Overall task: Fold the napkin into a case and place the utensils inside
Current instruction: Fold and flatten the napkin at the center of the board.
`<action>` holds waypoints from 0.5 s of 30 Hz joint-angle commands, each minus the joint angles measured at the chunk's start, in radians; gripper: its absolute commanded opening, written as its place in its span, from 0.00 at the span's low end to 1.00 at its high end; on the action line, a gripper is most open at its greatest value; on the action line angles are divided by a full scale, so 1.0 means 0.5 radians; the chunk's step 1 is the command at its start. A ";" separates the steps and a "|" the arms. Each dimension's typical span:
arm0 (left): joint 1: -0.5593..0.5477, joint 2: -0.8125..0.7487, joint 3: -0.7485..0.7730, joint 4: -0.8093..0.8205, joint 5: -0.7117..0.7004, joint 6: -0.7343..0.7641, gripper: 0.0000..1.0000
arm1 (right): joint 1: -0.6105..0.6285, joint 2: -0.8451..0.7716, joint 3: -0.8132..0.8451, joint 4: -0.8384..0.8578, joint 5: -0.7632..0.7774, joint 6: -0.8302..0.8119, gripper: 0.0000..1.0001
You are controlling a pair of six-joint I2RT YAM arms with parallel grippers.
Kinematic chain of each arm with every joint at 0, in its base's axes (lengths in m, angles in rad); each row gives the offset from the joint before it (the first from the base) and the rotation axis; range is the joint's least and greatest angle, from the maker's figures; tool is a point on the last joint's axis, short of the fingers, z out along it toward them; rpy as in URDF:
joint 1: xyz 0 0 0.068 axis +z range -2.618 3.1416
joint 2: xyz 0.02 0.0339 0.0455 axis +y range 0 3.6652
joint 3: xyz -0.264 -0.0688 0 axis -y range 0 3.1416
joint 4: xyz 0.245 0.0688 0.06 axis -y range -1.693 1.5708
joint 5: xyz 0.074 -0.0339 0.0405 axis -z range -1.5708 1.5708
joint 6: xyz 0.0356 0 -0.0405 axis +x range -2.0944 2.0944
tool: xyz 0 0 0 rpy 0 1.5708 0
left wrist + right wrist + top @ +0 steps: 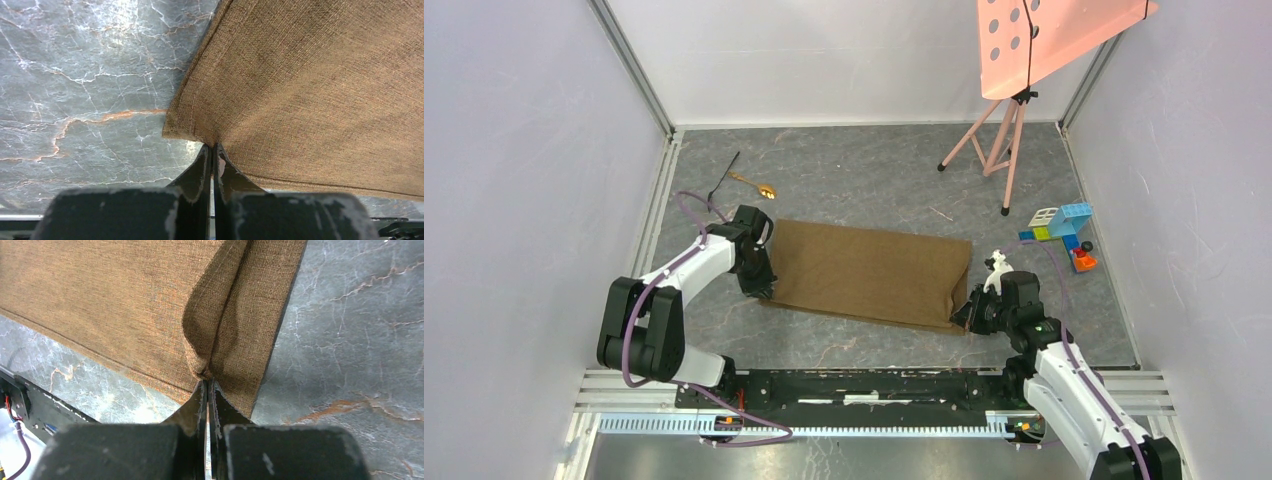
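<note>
1. The napkin [864,272] lies mid-worktop [874,170] as a brown oblong, long side running left to right, its right end a bit nearer the arms.
2. The left pincer [214,147] is clamped on the napkin's near-left corner. Its jaws are together with the cloth edge pinched at the tips.
3. The right pincer [207,381] is clamped on the near-right corner. Its jaws are together, and the cloth bunches into a raised crease just at the tips.
4. The right wrist view shows a doubled layer at that end.
5. The gold spoon [759,186] and black utensil [724,176] lie on the worktop beyond the napkin's far-left corner, off the cloth and close together. I cannot tell whether they touch.
6. The toy blocks [1062,230] sit to the right, apart from the napkin.
7. The pink stand [999,140] is at the far right.
</note>
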 commanded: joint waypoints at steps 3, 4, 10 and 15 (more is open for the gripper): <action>-0.011 0.000 0.028 -0.056 -0.125 -0.096 0.02 | 0.007 -0.010 0.073 -0.042 0.010 -0.057 0.00; -0.011 0.016 0.032 -0.055 -0.126 -0.094 0.02 | 0.006 -0.003 0.062 -0.023 0.011 -0.055 0.00; -0.014 0.075 0.036 -0.022 -0.110 -0.079 0.02 | 0.006 0.017 -0.031 0.073 -0.006 -0.021 0.00; -0.016 0.065 0.045 -0.023 -0.126 -0.078 0.07 | 0.008 0.024 -0.042 0.074 -0.020 -0.019 0.00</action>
